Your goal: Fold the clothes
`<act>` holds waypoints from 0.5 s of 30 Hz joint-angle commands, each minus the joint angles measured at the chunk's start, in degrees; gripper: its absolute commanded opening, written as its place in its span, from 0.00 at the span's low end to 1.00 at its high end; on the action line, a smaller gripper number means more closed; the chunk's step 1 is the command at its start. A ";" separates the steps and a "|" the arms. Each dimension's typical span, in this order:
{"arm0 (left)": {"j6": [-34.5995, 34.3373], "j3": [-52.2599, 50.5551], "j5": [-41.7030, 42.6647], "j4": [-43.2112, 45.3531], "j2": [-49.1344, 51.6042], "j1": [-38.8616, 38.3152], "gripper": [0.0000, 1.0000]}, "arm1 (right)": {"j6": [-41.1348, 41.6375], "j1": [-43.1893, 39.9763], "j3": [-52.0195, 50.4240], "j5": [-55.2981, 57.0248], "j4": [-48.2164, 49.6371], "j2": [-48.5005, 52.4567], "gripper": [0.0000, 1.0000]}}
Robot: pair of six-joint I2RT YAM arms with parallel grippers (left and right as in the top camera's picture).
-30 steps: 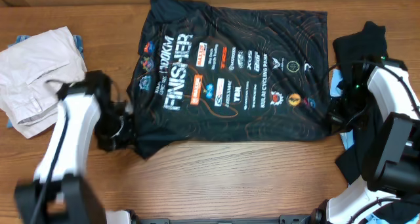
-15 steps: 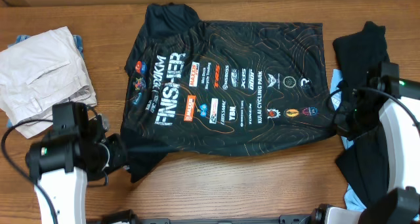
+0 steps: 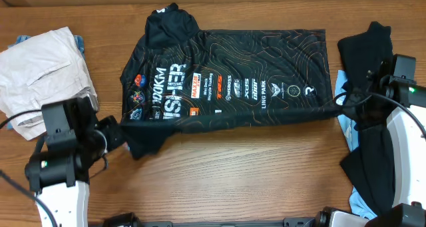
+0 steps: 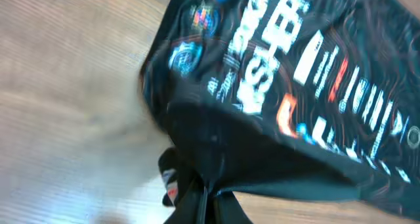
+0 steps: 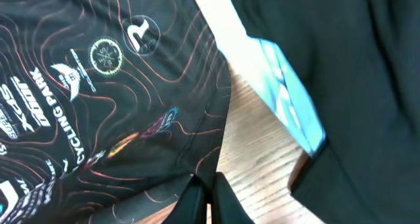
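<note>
Black jersey (image 3: pixel 233 87) lying long axis 9-3; L gripper (image 3: pixel 125 138) + R gripper (image 3: pixel 338 102) both pinching its 6 o'clock edge corners, fold prob going toward 12.

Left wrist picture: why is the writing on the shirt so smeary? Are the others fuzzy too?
Left wrist: the shirt and table look smeared, probably motion blur. Right wrist: logos readable, slightly soft. Overhead: sharp, evenly lit, no glare.

Black logo-printed jersey (image 3: pixel 233 87) lies partly folded, near edge lifted.
</note>
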 commanded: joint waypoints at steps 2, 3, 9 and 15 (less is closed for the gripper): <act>0.72 -0.81 0.90 7.41 6.43 0.13 0.04 | 0.24 0.02 -0.17 0.07 4.28 0.39 0.04; 0.70 -0.81 1.79 9.16 8.20 0.11 0.04 | 0.24 0.02 -0.17 0.07 4.96 0.74 0.04; 1.16 -0.81 4.37 19.54 18.62 -1.95 0.04 | 0.22 0.11 -0.17 -2.51 8.24 4.98 0.04; 1.16 -0.81 4.37 29.90 23.12 -2.03 0.04 | -0.28 1.36 -0.17 -2.69 11.67 9.14 0.04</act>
